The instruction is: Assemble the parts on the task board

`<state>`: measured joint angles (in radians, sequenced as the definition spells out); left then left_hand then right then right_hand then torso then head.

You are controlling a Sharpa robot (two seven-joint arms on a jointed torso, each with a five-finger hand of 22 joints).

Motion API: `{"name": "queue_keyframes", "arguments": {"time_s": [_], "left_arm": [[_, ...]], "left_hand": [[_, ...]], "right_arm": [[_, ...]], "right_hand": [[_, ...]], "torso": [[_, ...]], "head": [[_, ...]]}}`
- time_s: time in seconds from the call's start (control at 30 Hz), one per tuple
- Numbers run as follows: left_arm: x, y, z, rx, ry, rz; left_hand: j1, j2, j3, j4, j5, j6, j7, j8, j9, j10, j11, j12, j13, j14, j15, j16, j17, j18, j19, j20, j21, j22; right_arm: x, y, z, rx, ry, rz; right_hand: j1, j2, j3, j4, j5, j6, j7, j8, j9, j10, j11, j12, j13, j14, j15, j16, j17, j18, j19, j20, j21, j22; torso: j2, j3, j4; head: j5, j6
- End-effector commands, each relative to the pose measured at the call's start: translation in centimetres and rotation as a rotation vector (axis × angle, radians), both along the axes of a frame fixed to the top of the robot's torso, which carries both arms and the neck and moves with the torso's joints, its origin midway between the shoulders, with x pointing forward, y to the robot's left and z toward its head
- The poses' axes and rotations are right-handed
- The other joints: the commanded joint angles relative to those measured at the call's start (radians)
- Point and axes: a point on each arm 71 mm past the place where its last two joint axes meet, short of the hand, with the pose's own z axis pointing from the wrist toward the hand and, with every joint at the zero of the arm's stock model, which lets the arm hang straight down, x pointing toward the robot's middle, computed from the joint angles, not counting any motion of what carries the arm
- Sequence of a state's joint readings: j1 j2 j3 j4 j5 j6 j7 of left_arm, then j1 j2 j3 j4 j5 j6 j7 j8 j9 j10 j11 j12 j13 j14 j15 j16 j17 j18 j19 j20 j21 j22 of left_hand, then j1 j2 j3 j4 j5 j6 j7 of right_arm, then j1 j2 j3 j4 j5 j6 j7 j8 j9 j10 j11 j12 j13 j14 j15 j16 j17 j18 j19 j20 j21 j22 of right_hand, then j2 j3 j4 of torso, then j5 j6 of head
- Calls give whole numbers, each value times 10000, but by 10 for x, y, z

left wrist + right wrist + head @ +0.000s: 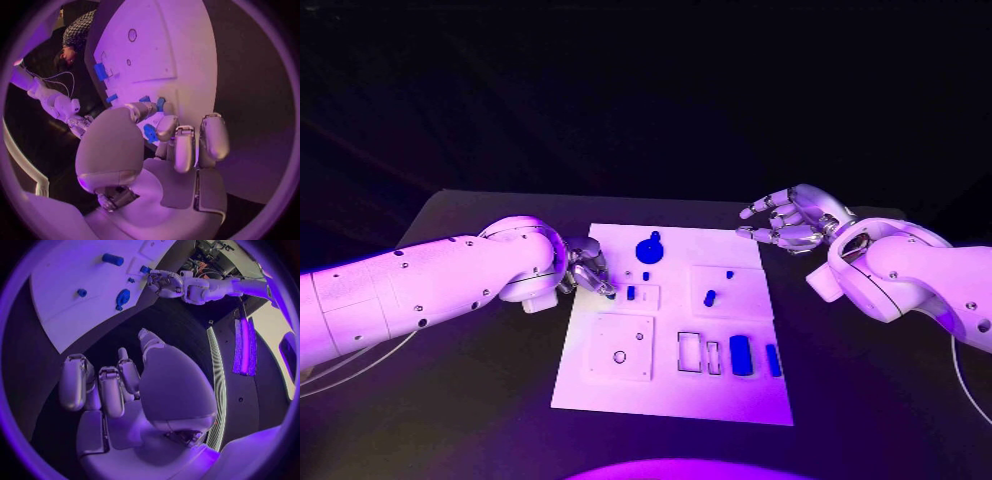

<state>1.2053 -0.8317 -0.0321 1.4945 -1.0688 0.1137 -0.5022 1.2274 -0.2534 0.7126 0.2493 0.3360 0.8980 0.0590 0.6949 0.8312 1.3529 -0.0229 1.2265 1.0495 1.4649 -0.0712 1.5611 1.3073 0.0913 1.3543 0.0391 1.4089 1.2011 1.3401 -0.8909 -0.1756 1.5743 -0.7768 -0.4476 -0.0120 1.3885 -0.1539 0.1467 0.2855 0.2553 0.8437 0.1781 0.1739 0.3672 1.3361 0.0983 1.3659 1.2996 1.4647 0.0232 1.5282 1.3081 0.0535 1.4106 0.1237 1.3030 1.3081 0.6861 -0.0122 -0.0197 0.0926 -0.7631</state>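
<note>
The white task board [672,395] lies mid-table with several blue parts on it. A round blue part [651,248] sits near its far end, a small blue part [630,293] by the left edge, a peg [710,297] in the middle, and two blue blocks [740,355] toward the near right. My left hand [589,266] hovers over the board's left edge, fingers curled close to the small part. In the left wrist view a blue piece [150,133] shows between the fingers [182,147]; whether it is held is unclear. My right hand [793,220] hovers off the far right corner, holding nothing.
A square plate with a round hole [620,347] and empty rectangular slots [691,351] occupy the board's near half. Black table [473,400] surrounds the board. The right wrist view shows the board [69,315] and my left hand [164,282] beyond my right hand's fingers [112,390].
</note>
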Motion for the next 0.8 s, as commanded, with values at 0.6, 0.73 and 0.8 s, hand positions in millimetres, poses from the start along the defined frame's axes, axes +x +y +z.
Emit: {"name": "queue_keyframes", "arguments": {"time_s": [0.6, 0.73, 0.8], "left_arm": [[-3, -10, -12, 121, 552, -257], [-3, -9, -13, 105, 565, -183], [-2, -9, -13, 105, 558, -131]], "left_hand": [[-383, -47, 1941, -1890, 440, 235, -114, 21, 3, 204, -49, 106, 124, 1013, -87, 16, 2473, -129, 64, -57, 45, 23], [-513, -66, 1881, -1864, 439, 272, -137, 32, 21, 237, -60, 121, 151, 1013, -93, 17, 2474, -129, 60, -62, 40, 20], [-727, -77, 1663, -1761, 342, 279, -190, 31, 42, 273, -93, 119, 147, 1012, -106, 15, 2470, -129, 57, -70, 30, 20]], "right_arm": [[-1, 1, 0, 2, -3, 181], [-1, 1, 0, 4, -5, 178], [-1, 1, 0, 5, -8, 177]], "right_hand": [[-52, 24, 59, 13, -9, 42, -17, 29, 9, 30, -67, -32, -9, 743, -67, -48, 1293, 172, -66, -25, -50, 416], [-52, 24, 59, 13, -9, 42, -17, 29, 9, 30, -67, -32, -9, 743, -67, -48, 1293, 172, -66, -25, -50, 416], [-59, 19, 65, 10, -10, 43, -19, 27, 7, 24, -68, -37, -19, 739, -69, -58, 1272, 176, -72, -28, -70, 405]], "torso": [[0, 3, -2], [4, 7, -3], [5, 7, -3]], "head": [[-49, -54], [-52, -52], [-54, -53]]}}
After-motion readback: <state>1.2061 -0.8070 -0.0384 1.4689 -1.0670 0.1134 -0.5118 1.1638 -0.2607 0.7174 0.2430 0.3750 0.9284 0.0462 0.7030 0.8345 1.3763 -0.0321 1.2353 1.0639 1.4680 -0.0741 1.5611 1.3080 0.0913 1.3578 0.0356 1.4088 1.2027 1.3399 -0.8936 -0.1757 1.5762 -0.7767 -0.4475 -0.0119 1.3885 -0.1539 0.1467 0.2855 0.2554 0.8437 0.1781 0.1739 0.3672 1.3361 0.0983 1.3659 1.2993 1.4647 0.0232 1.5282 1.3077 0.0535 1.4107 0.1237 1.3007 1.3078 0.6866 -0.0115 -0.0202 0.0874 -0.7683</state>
